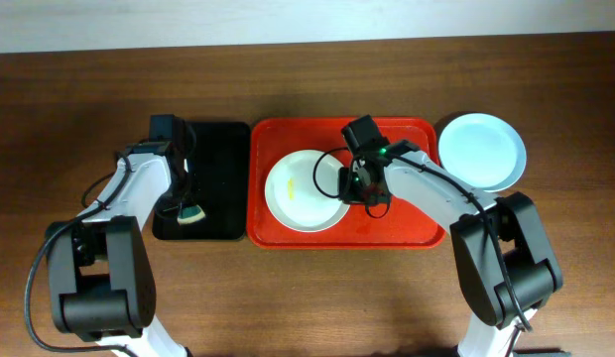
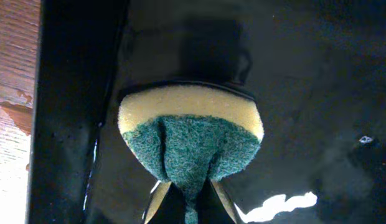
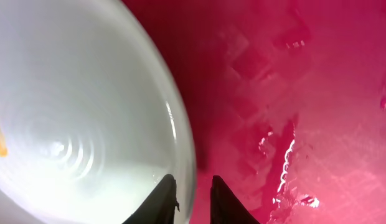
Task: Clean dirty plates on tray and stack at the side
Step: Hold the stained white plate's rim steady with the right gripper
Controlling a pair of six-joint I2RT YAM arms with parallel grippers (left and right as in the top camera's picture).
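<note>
Lying on the left half of the red tray (image 1: 417, 233), the white plate (image 1: 303, 193) carries a small yellow smear (image 1: 291, 188) on its inner face, so I judge it is not yet clean. The right gripper (image 1: 359, 186) is at the right rim of this plate. In the right wrist view its two fingers stand astride the rim, one over the inside of the plate and one over the tray. They are only a little apart, and a thin strip of red shows between the rim and the outer finger, so the grip seems not closed yet. A light blue plate (image 1: 481, 151) rests on the table (image 1: 307, 297), just beside the far right corner of the tray, and looks already put aside. To the left, over the black tray (image 1: 223, 149), the left gripper (image 2: 190, 193) is closed on a yellow and green sponge (image 2: 190, 130), pinching its green side. The step in hand seems to be taking hold of the white plate for wiping. The next move calls for closing gently on the rim without pushing the plate, and then bringing the sponge to the right, onto the smear.
</note>
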